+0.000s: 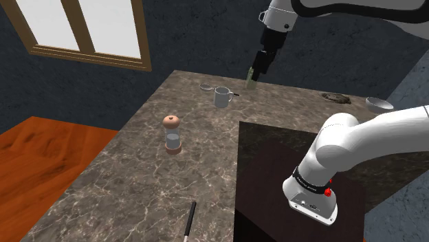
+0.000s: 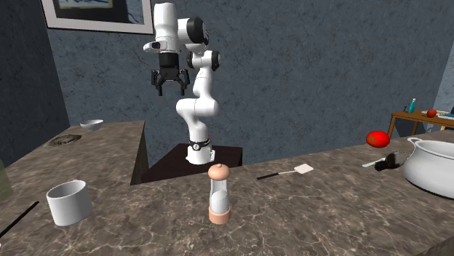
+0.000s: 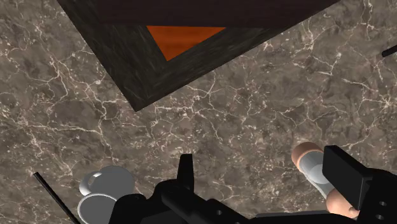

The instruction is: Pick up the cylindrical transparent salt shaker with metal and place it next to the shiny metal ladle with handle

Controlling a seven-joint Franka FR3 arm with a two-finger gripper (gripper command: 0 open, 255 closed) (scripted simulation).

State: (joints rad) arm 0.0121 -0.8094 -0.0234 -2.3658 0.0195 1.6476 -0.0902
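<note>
- Seeing gripper [image 1: 258, 69] hanging high by the inner corner of the marble-look countertop [image 1: 130, 185], well clear of everything on it.
- Reading it as released: fingers [image 3: 186, 170] standing apart in the wrist view, gripper [image 2: 169, 89] splaying the same way in the second exterior view, clasping nothing.
- Finding salt shaker [image 1: 172, 134] standing upright mid-counter, touching nothing, showing a clear body with a copper-toned cap and base.
- Spotting the same salt shaker [image 2: 219, 193] sitting nearest the camera in the second exterior view, well apart from the arm's dark stand [image 2: 218, 154].
- Catching it in the wrist view too [image 3: 310, 160], down on the counter, partly hiding behind one finger, not being touched.
- Seeing ladle [image 1: 206, 87] lying just beside a white mug [image 1: 222, 97], on the mug's far-left side in the shoulder view, well apart from the shaker.
- Seeing the mug [image 3: 94, 207] in the wrist view, with a thin dark rod [image 3: 51, 194] running alongside; not being able to tell whether that is the ladle's handle.
- Noting a green upright item [image 1: 250, 79] standing at the far counter edge well beyond the gripper.
- Noting a small bowl [image 1: 377, 104] and a dark lump [image 1: 337, 98] sitting on the far side by the wall.
- Noting a spatula [image 2: 302, 169], tomato [image 2: 376, 137] and pale pot [image 2: 433, 166] sitting toward the second exterior view's right.
</note>
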